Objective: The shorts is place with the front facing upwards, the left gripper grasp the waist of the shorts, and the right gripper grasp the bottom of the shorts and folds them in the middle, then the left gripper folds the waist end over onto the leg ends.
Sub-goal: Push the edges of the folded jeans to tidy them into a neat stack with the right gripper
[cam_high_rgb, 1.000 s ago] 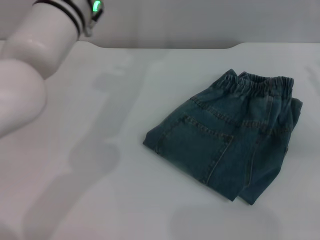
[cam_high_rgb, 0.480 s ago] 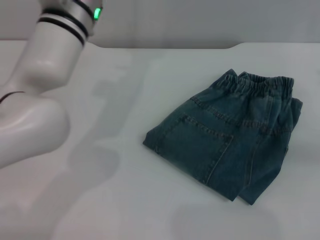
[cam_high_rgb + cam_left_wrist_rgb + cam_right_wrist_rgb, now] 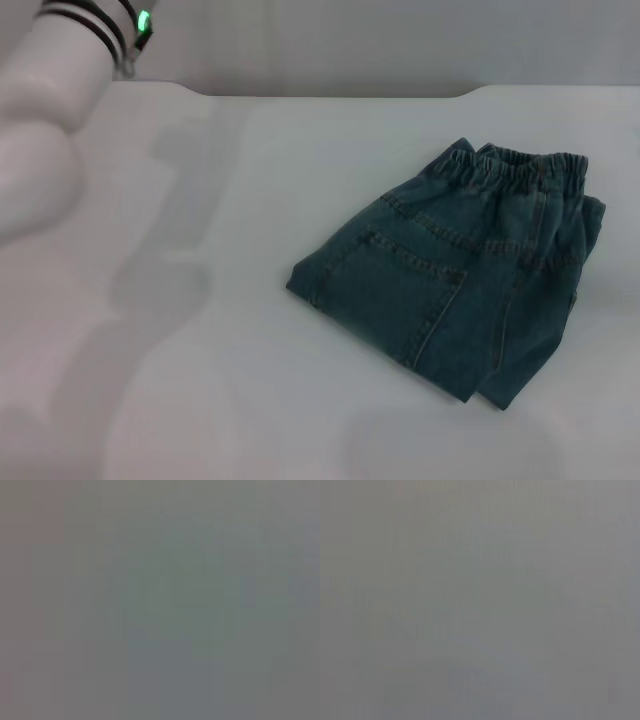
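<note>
The shorts [image 3: 455, 275] are lying folded into a compact bundle on the right half of the white bench [image 3: 250, 380], ruffled waist of the shorts [image 3: 520, 168] at the far edge of the bundle, a stitched pocket facing up. Judging by the layering, both folds look done.

Handling: denim, so soft but fairly heavy and thick when stacked; it's probably going to drape and sag if lifted by one layer only. The gathered elastic band is the bulkiest, grippiest spot, so I'm reading that as the best pinch point; any grab on the near corner needs to catch all the layers or the bundle will be peeling open.

Hidden: the leg ends are sitting underneath or behind the fold, not visible. The left arm [image 3: 45, 110] is showing only as a white link with a green light at the far left; its end effector is out of view, as is the right one. Both wrist views are showing nothing but flat grey, so I can't tell how either end effector's fingers are set.
</note>
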{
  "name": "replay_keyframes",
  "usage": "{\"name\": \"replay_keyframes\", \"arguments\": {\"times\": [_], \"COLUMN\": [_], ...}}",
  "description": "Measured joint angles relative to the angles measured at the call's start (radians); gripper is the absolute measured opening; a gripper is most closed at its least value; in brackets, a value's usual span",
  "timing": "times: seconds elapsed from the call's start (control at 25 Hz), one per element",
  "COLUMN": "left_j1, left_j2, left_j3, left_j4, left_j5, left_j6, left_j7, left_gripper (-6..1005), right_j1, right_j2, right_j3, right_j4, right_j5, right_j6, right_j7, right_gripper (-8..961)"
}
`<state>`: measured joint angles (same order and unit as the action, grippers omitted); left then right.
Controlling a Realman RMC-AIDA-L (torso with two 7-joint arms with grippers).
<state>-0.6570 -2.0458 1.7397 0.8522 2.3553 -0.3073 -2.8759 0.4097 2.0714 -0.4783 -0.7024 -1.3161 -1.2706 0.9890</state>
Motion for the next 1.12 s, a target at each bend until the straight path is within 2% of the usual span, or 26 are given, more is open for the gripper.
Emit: {"name": "replay_keyframes", "arguments": {"times": [0.16,0.2,0.24,0.28,0.36,0.48,0.56,0.64,0.76,0.88,0.92,1.04,1.12], "left_j1": [-0.024,-0.029,-0.042,-0.042,-0.059,-0.118,-0.159,-0.183,-0.191,-0.186,-0.18,-0.163,-0.148], "left_j2": [0.03,0.04,0.062,0.062,0.07,0.058,0.038,0.012,-0.005,-0.004,-0.007,-0.014,-0.022], "left_j3": [-0.153,-0.165,-0.181,-0.181,-0.209,-0.327,-0.438,-0.559,-0.674,-0.721,-0.744,-0.765,-0.763], "left_j4": [0.067,0.083,0.121,0.121,0.149,0.145,0.124,0.106,0.076,0.009,-0.032,-0.119,-0.19], "left_j5": [0.009,0.008,0.002,0.002,-0.003,-0.008,-0.026,-0.103,-0.345,-0.681,-0.842,-1.11,-1.286], "left_j6": [0.304,0.353,0.449,0.449,0.529,0.688,0.788,0.856,0.935,1.021,1.073,1.163,1.219], "left_j7": [0.01,0.012,0.019,0.019,0.038,0.124,0.207,0.318,0.547,0.823,0.986,1.276,1.505], "left_gripper": [829,829,829,829,829,829,829,829,829,829,829,829,829], "right_j1": [0.023,0.029,0.036,0.045,0.05,0.054,0.054,0.049,0.03,-0.008,-0.008,-0.027,-0.035], "right_j2": [-0.001,-0.001,-0.001,-0.001,0.0,0.001,-0.003,-0.009,-0.019,-0.02,-0.02,-0.029,-0.049], "right_j3": [0.005,0.005,0.005,0.005,0.004,-0.005,-0.006,-0.005,-0.005,-0.004,-0.004,-0.014,-0.033], "right_j4": [0.044,0.054,0.061,0.07,0.074,0.077,0.077,0.074,0.06,0.02,0.02,0.007,0.001], "right_j5": [0.002,0.002,0.002,0.004,0.008,0.024,0.025,0.02,0.017,0.016,0.016,0.014,0.001], "right_j6": [0.007,0.007,0.008,0.008,0.008,0.008,0.008,0.009,0.007,0.001,0.001,0.0,0.001], "right_j7": [0.0,0.0,-0.001,-0.001,-0.001,-0.001,-0.005,-0.014,-0.021,-0.021,-0.021,0.004,0.072], "right_gripper": [348,348,348,348,348,348,347,347,347,347,347,347,347]}}
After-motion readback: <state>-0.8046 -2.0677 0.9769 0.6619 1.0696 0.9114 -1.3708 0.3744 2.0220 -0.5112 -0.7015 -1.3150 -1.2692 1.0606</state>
